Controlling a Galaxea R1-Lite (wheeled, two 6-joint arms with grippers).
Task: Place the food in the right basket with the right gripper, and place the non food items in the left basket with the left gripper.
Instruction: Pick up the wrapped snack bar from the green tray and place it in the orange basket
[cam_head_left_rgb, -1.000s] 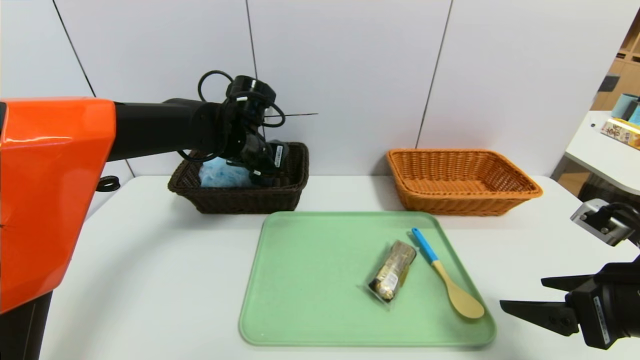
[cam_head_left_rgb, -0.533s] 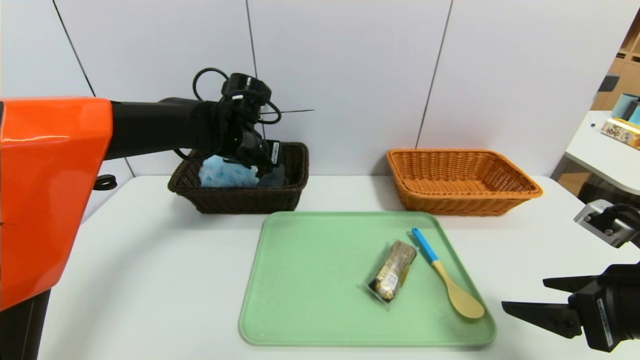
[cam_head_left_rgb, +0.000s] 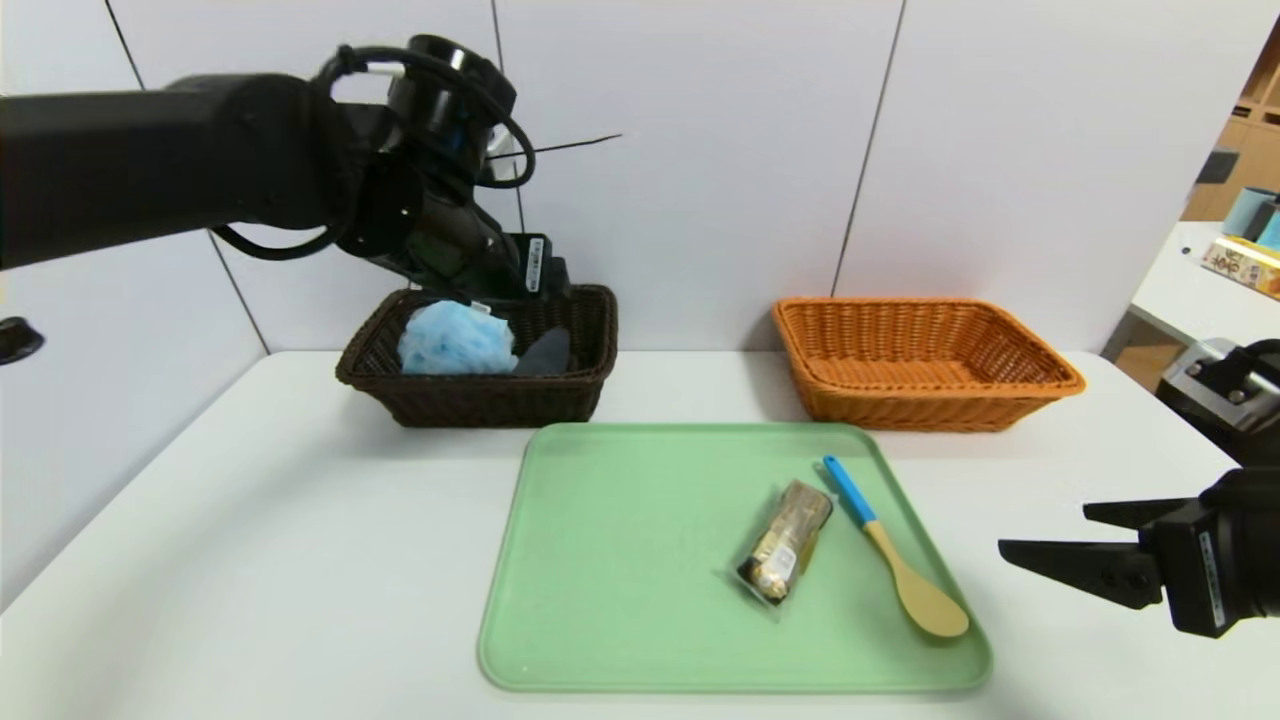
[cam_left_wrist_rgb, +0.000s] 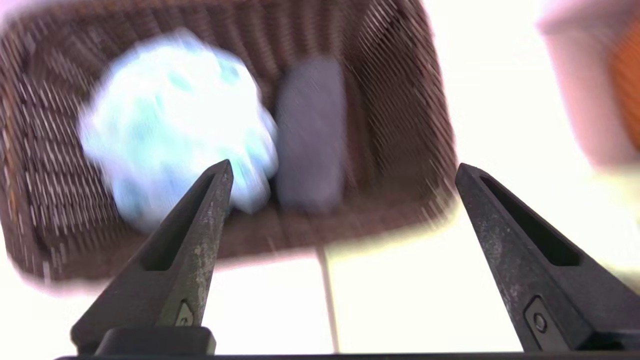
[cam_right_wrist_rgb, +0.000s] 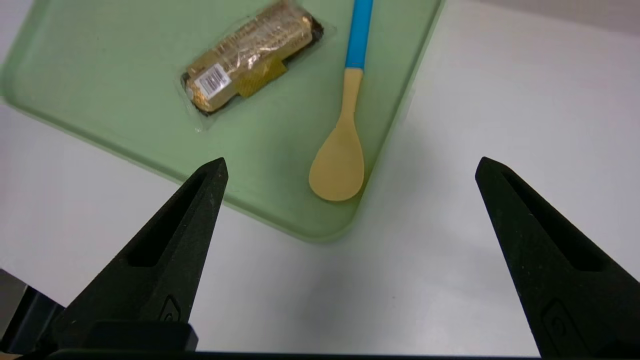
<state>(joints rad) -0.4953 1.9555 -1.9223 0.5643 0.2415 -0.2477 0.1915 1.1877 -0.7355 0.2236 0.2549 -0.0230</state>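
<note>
1. We take the green tray (cam_head_left_rgb: 640, 560) as our landmark, flat on the white worktop (cam_head_left_rgb: 300, 560).
2. Beyond its far left corner stands the dark brown basket (cam_head_left_rgb: 490, 402), with the light-blue bath pouf (cam_head_left_rgb: 455, 340) and, just beside it, the dark grey cloth (cam_head_left_rgb: 545, 354) inside.
3. Our left claw (cam_left_wrist_rgb: 342, 170) hangs above that basket, beyond the tray's far left corner — its fingers spread wide, nothing between them.
4. Beyond the tray's far right corner stands the orange basket (cam_head_left_rgb: 925, 400), its woven inside bare.
5. On the right half of the tray we see the wrapped snack packet (cam_head_left_rgb: 787, 540), lying at a slant, its white label showing.
6. Between the packet and the tray's right edge lies the yellow spoon (cam_head_left_rgb: 915, 590) — blue handle toward the baskets, bowl near the tray's near right corner.
7. Our right claw (cam_right_wrist_rgb: 351, 160) is just off the tray's right side, above the worktop, wide apart and holding nothing.
</note>
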